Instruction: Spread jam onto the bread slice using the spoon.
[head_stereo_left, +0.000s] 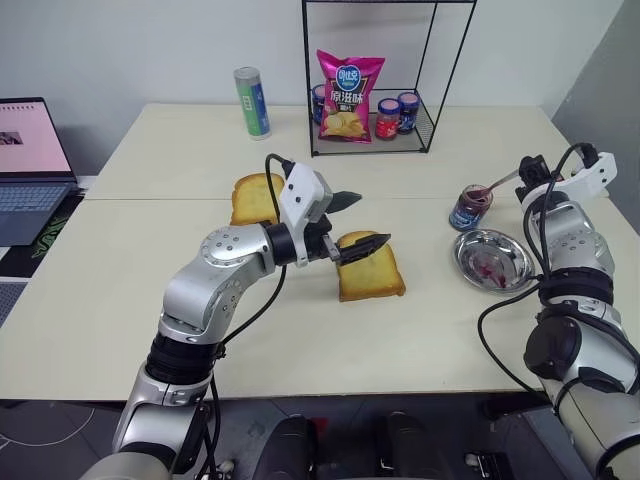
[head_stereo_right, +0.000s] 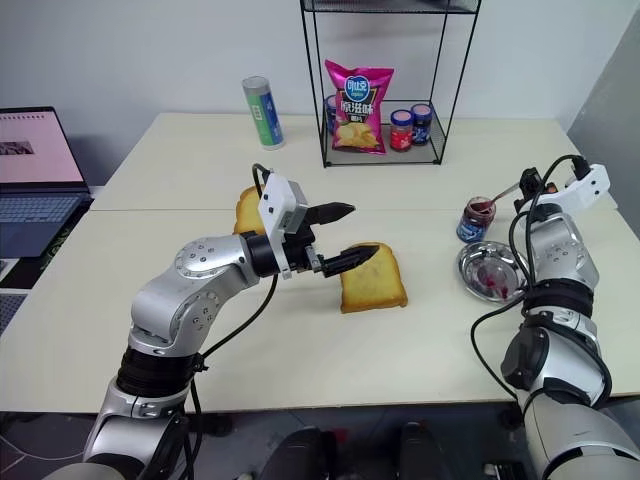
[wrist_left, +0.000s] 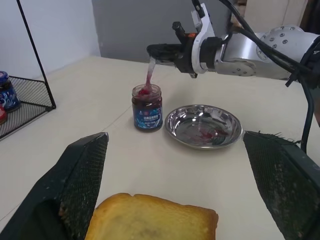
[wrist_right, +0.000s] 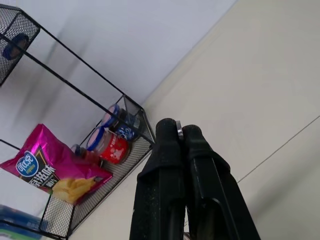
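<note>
Our right gripper (wrist_left: 160, 51), clamped on the spoon (wrist_left: 149, 75), dips its bowl into the open jam (wrist_left: 145, 92) jar near the bench's right edge. The bread slice (head_stereo_left: 369, 268) lies mid-bench, well to that gripper's left, under our wide-open, empty left gripper (head_stereo_left: 354, 222); the loaded spoon must travel leftward.

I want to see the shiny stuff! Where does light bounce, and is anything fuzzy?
Left wrist view: the round steel dish gleams with pale reflections, and the left hand's black fingers loom soft and out of focus. Right wrist view: the black wire rack looks fairly sharp. Head views: soft, even light, faint shadows on the cream table.
</note>
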